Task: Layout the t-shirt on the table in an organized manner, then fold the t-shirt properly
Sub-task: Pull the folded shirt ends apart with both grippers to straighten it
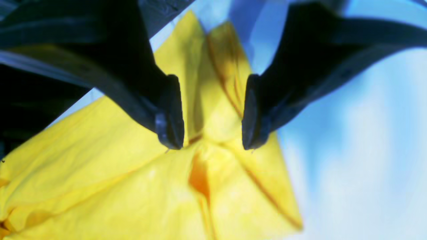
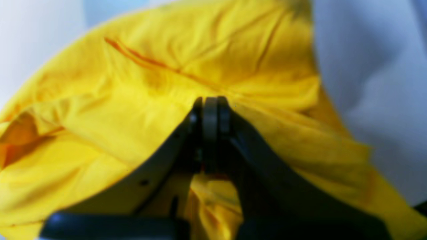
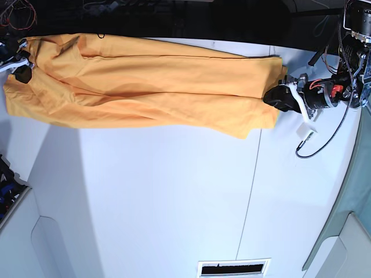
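Stretching across the far part of the table (image 3: 174, 197), the t-shirt (image 3: 145, 87) lies as a long wrinkled band, not yet flat. My right gripper (image 2: 210, 110) has its jaws together, clamped on cloth at one end. My left gripper (image 1: 213, 113) hangs over the other end with jaws apart, holding nothing. I judge I should close the left on an edge, then pull both ends evenly so the wrinkles go out.
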You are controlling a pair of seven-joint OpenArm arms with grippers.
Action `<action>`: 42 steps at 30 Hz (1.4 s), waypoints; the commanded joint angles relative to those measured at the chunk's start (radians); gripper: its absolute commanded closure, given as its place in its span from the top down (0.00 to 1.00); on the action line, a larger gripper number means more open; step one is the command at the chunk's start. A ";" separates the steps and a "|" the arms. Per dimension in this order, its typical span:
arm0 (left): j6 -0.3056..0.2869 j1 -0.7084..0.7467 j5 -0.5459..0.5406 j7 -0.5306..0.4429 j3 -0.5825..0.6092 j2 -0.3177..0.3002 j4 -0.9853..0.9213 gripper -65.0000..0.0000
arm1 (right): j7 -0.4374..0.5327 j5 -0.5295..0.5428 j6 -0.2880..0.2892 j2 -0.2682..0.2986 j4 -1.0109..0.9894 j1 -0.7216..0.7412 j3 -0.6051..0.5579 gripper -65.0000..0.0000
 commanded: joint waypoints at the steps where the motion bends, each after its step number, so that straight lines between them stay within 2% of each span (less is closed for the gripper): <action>1: -0.002 -0.005 -0.011 -0.019 -0.024 -0.017 0.012 0.52 | 0.033 -0.012 0.007 0.020 0.000 0.019 -0.009 0.00; 7: 0.002 0.019 -0.011 -0.021 -0.145 0.025 0.005 0.56 | 0.035 -0.048 0.007 0.020 -0.038 0.079 -0.079 0.00; 10: 0.002 0.018 -0.004 -0.022 -0.148 0.051 -0.013 0.56 | 0.032 -0.047 0.007 0.020 -0.038 0.096 -0.107 0.00; 12: 0.002 0.018 0.027 -0.031 -0.148 0.061 -0.033 0.62 | 0.031 -0.048 0.007 0.020 -0.038 0.101 -0.126 0.00; 15: 0.002 0.015 0.035 -0.071 -0.154 0.057 -0.077 0.63 | 0.031 -0.055 0.007 0.020 -0.038 0.101 -0.151 0.00; 20: 0.002 0.013 0.041 -0.073 -0.188 0.057 -0.087 0.63 | 0.031 -0.085 0.007 0.020 -0.038 0.101 -0.158 0.00; 29: -0.014 0.013 -0.015 -0.012 -0.331 0.052 -0.069 0.63 | 0.031 -0.085 0.007 0.020 -0.038 0.101 -0.158 0.00; 35: -0.014 0.031 -0.007 0.008 -0.327 0.041 -0.070 0.63 | 0.031 -0.085 0.007 0.020 -0.038 0.101 -0.158 0.00; 42: -0.014 0.051 -0.018 -0.011 -0.319 0.066 -0.100 0.63 | 0.031 -0.085 0.007 0.020 -0.038 0.106 -0.158 0.00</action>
